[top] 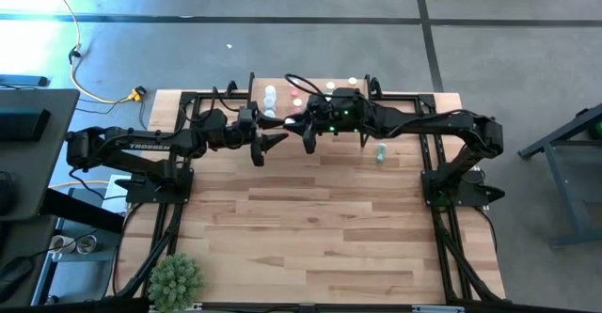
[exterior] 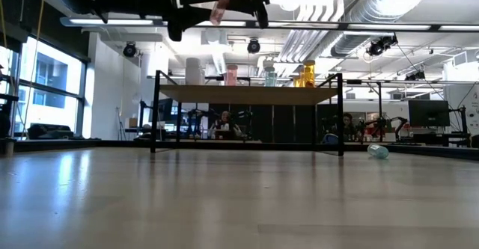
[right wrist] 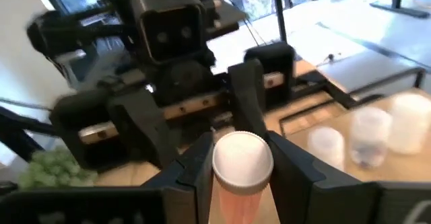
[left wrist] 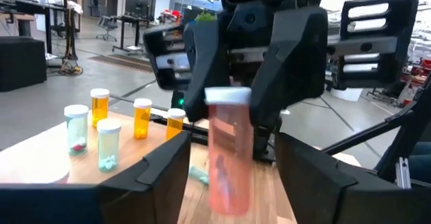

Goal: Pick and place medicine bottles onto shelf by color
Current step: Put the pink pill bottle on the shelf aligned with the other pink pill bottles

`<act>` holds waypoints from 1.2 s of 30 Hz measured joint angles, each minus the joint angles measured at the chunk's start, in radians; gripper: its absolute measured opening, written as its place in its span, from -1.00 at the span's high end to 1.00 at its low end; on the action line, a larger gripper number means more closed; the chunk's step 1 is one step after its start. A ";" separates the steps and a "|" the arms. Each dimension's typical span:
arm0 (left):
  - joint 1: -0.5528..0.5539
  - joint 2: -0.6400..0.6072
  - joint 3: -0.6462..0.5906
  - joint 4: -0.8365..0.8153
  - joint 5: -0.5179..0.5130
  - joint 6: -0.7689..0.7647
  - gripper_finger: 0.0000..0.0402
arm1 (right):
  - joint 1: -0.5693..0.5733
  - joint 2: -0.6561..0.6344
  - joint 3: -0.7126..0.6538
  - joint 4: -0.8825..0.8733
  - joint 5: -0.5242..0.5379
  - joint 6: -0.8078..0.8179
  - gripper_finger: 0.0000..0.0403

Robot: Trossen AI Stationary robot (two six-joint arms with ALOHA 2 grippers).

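Above the table's far half, just in front of the shelf (top: 310, 92), the two grippers meet tip to tip around a pink bottle (left wrist: 229, 153). The right gripper (right wrist: 237, 158) pinches this bottle just under its white cap, its two dark fingers pressed against the sides, and the bottle hangs upright in the air. The left gripper (left wrist: 232, 173) faces it with its fingers spread, one on each side of the bottle's lower body and clear of it. On the shelf stand other bottles: white ones (top: 270, 95) toward its left end, orange ones (left wrist: 143, 118) and pale green ones (left wrist: 108, 143) further along, as the left wrist view shows. A single green bottle (top: 381, 152) lies on its side on the tabletop (top: 320, 228), just beside the shelf's right legs and well apart from both grippers. A green spiky plant (top: 176, 278) sits at the near left corner.
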 joint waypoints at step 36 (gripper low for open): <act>0.007 -0.245 0.000 -0.025 -0.295 0.110 -0.05 | -0.100 -0.006 0.000 -0.160 0.210 -0.219 0.49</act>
